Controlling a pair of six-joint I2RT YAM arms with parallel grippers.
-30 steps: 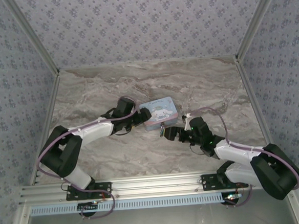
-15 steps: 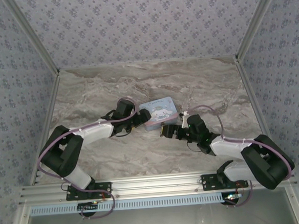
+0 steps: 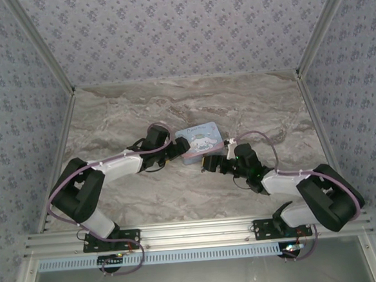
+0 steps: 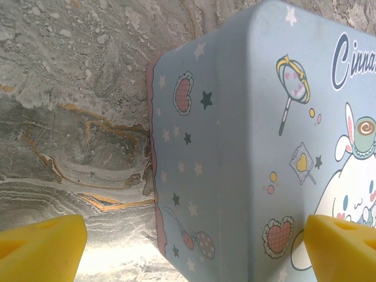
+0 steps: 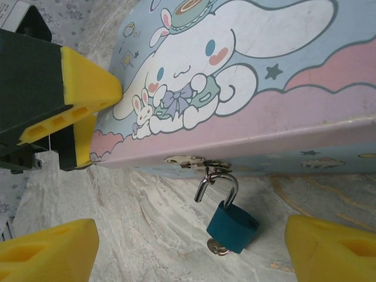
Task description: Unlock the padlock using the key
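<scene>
The teal padlock point(image 5: 233, 226) hangs by its shackle point(image 5: 226, 183) from the hasp point(image 5: 191, 160) on the front of the pale-blue cartoon tin point(image 5: 247, 88). One shackle leg is out of the body. The key's round metal head point(image 5: 218, 247) sticks out under the padlock. My right gripper point(image 5: 192, 235) is open, its yellow fingers point(image 5: 50, 252) wide on either side of the padlock and touching nothing. My left gripper point(image 4: 195, 235) is open at the tin's point(image 4: 247, 147) left end, one finger point(image 4: 343, 247) over the lid, the other over the table.
The tin point(image 3: 201, 142) sits mid-table on the marble top point(image 3: 128, 203), with the left gripper point(image 3: 177, 148) at its left end and the right gripper point(image 3: 210, 165) at its front. Patterned walls point(image 3: 36, 93) close in the sides and back.
The right arm has slid in closer to the tin's front, and its fingers have narrowed a little. The left arm and the tin have not moved.
</scene>
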